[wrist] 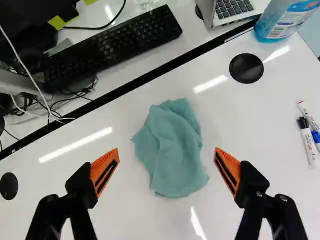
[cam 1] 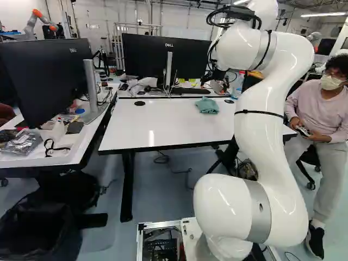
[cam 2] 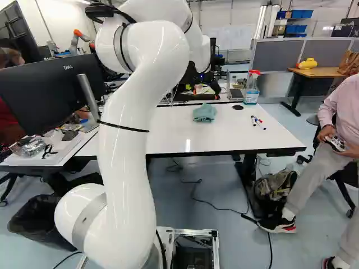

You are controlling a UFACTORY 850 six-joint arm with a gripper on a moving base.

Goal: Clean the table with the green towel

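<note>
In the left base view my gripper (cam 1: 216, 82) hangs over the far part of the white table (cam 1: 157, 122), above the green towel (cam 1: 207, 105). The wrist view shows the gripper (wrist: 167, 165) open, its orange-padded fingers wide apart. Crumpled into a loose heap, the towel (wrist: 171, 147) lies flat on the tabletop, centred between and slightly ahead of the fingertips. Neither finger touches it.
Several markers (cam 2: 258, 122) and a blue spray bottle (cam 2: 252, 88) stand or lie right of the towel. Behind the table's far edge are a keyboard (wrist: 112, 47), laptop (wrist: 230, 10) and monitor (cam 1: 163, 57). Another monitor (cam 1: 46, 79) stands left. Another robot (cam 1: 37, 22) is far back.
</note>
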